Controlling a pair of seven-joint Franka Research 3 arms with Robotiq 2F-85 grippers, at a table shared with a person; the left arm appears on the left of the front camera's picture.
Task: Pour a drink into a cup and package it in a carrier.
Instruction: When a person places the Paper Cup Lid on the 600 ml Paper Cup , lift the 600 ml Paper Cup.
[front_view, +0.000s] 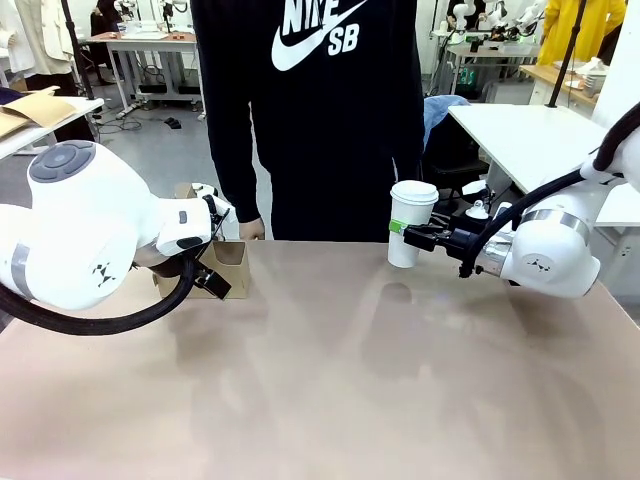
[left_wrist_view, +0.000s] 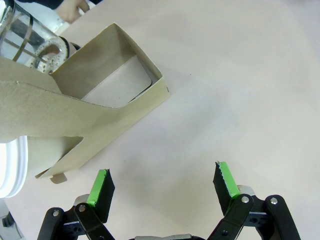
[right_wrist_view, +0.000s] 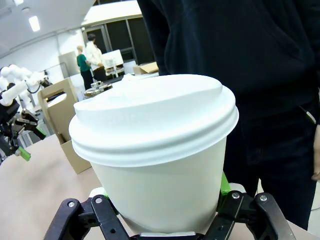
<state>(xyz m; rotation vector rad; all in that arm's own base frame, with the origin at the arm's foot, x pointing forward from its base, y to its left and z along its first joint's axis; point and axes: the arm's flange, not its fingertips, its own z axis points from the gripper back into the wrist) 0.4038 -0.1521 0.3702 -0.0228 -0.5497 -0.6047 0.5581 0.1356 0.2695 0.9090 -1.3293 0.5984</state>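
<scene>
1. Lidded cup (right_wrist_view: 155, 165) sits clamped in the right gripper (front_view: 408, 232), near the tabletop's (front_view: 330, 380) far edge, right of middle.
2. Left gripper (left_wrist_view: 165, 185) hangs with jaws wide, empty, just beside the carrier (left_wrist_view: 50, 107) toward the far left corner.
3. Risk: a hard squeeze could pop the lid (right_wrist_view: 150, 112); a tilt could spill.
4. Glass jug (left_wrist_view: 30, 40) and the person's hand (front_view: 251, 230) crowd the carrier; the left arm (front_view: 80, 230) may block the approach.

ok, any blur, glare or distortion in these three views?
Front view: even light, only soft shadows on the table, sharp. Left wrist view: wide-angle stretch on the carrier, jug clipped at the corner. Right wrist view: cup looms and bulges, background softer, ceiling lights bright top left.
</scene>
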